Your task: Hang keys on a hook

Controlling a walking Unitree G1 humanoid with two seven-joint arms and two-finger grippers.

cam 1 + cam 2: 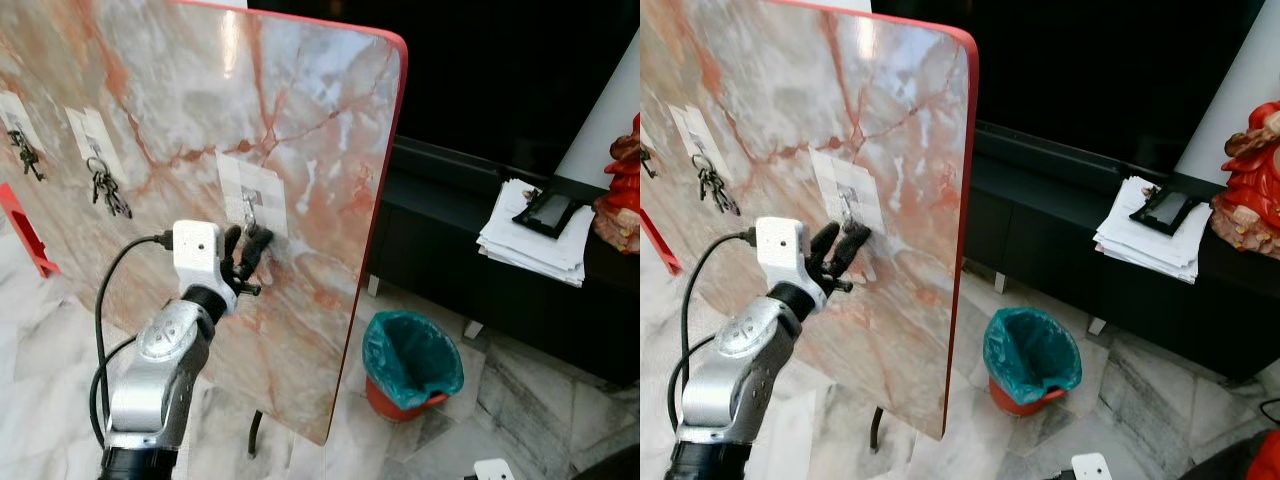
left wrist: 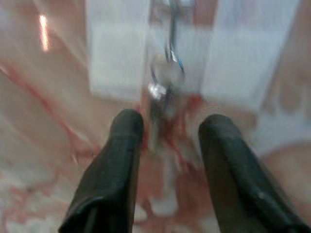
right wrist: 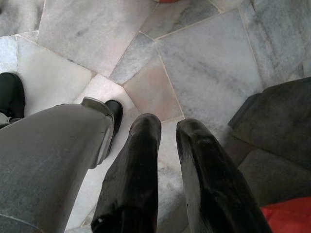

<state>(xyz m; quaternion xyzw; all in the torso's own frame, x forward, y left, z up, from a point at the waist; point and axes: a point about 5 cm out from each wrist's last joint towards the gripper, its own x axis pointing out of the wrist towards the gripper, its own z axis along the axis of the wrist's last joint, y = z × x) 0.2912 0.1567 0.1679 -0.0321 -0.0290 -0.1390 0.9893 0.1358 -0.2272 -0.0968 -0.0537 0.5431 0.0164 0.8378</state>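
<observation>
Left eye view: left gripper (image 1: 250,250) raised against the marble board (image 1: 330,130), fingertips at the hook (image 1: 249,207) on its white pad (image 1: 262,192); two other key bunches (image 1: 108,190) hanging further left.

Left wrist view: fingers (image 2: 121,145) parted, keys (image 2: 163,92) dangling between and just beyond them, seemingly on the hook, not clamped. Judged step: release after hanging; next, a straight retreat without snagging the ring.

Right wrist view: right gripper (image 3: 167,145) idle, pointing at the floor (image 3: 204,63), fingers slightly apart, empty.
</observation>
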